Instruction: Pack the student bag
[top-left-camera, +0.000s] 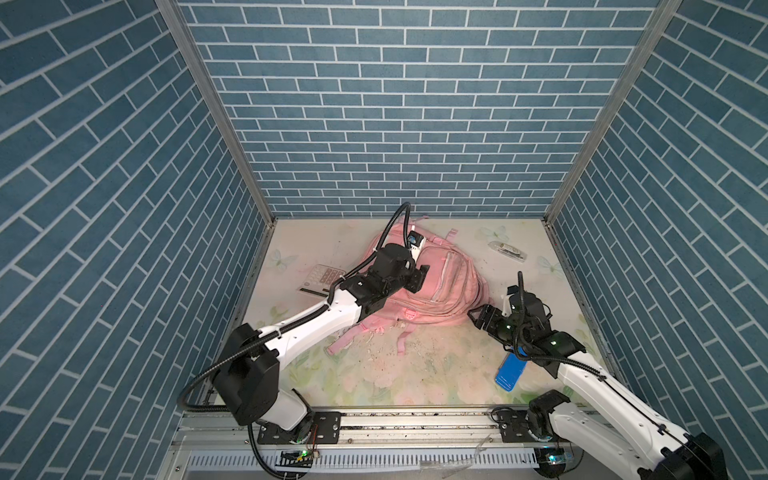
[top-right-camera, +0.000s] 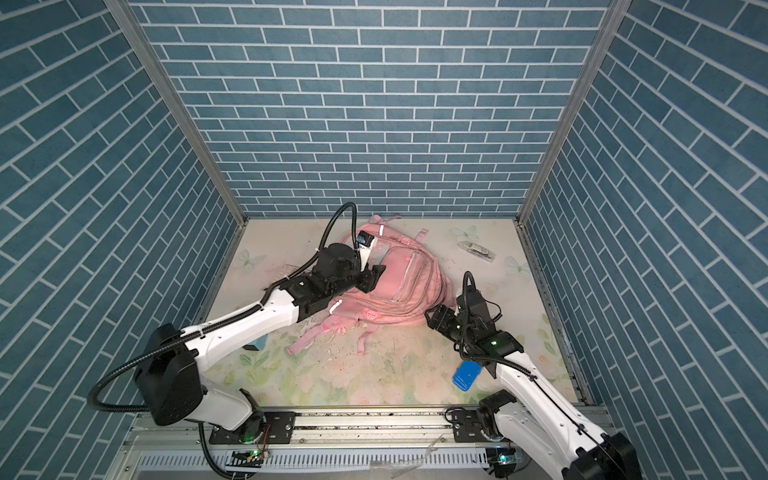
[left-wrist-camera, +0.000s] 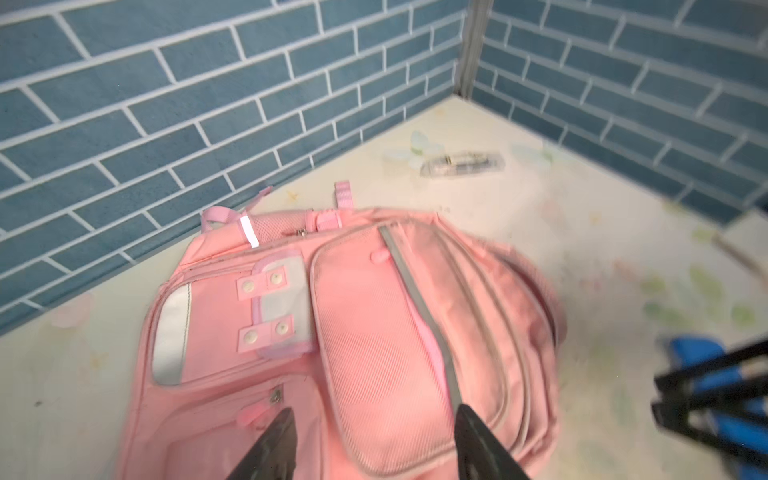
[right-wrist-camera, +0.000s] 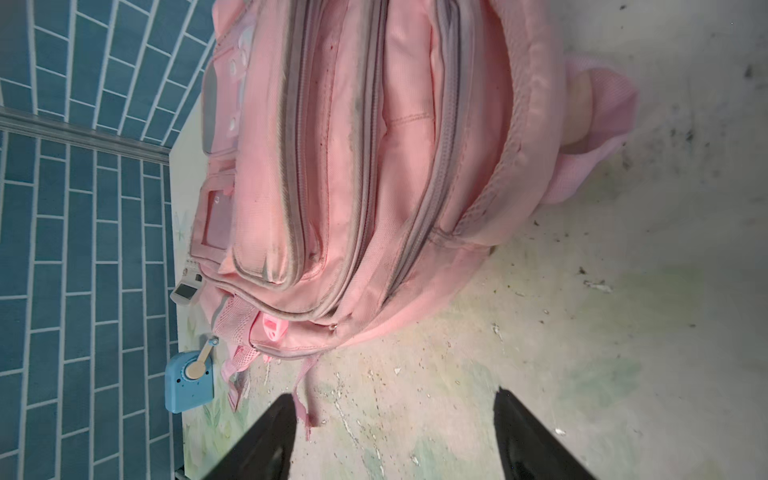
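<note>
Legible text: none can be read | calculator (top-left-camera: 322, 279), left: key marks too small to be read | clear packet (top-left-camera: 507, 250), far right: label print blurred, not read | student bag (top-left-camera: 449, 291), centre: no lettering made out

Floral tabletop (top-left-camera: 436, 374), student bag (top-left-camera: 449, 286), calculator (top-left-camera: 322, 277), blue case (top-left-camera: 510, 374)

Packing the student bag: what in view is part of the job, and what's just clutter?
Job, likely: student bag, calculator, clear pen case, blue flat item, light blue crank sharpener.
Just lying about: crumbs scattered on the mat.
</note>
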